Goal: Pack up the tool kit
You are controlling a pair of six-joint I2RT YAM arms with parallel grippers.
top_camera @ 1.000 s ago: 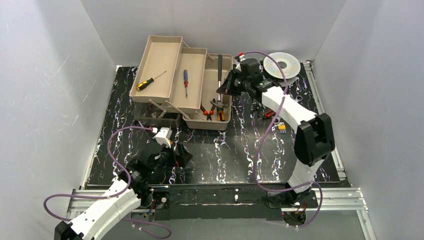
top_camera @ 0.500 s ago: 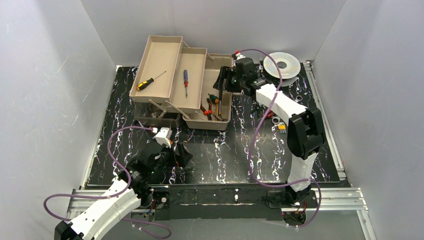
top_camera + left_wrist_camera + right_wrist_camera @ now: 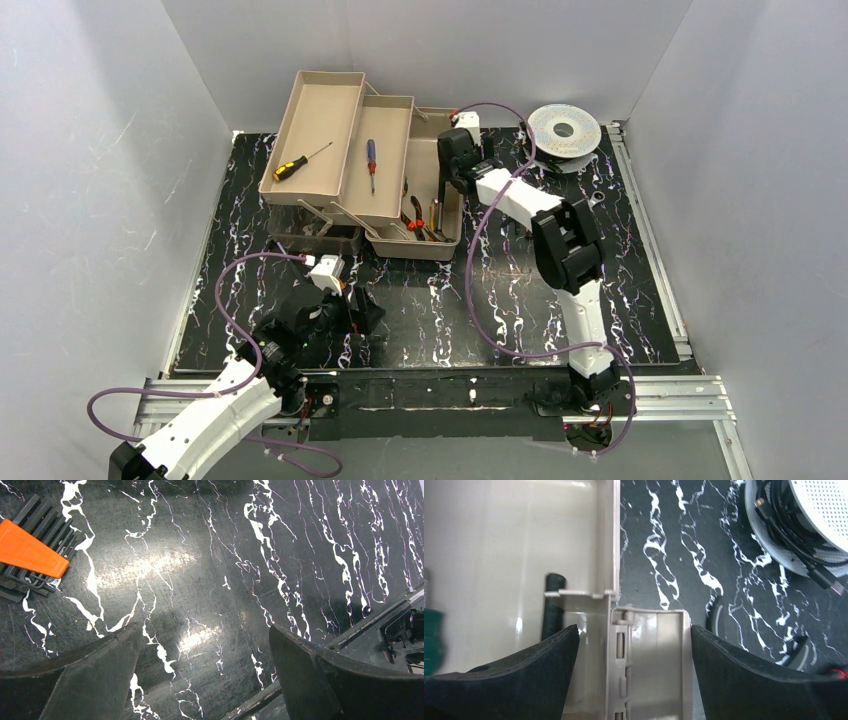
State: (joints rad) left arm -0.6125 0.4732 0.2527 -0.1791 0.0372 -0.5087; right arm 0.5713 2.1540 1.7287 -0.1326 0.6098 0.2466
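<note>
toolbox (image 3: 418,250) long axis near-far | right hand (image 3: 634,630) wide open, empty | left hand (image 3: 204,630) likewise

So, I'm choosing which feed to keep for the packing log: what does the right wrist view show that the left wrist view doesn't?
Only the right wrist view: the beige toolbox, its wall and hinge under the open right gripper, a dark tool handle inside, and the round spool. Only the left wrist view: an orange hex key set and the open left gripper. Both: the black marbled tabletop and empty jaws.
</note>
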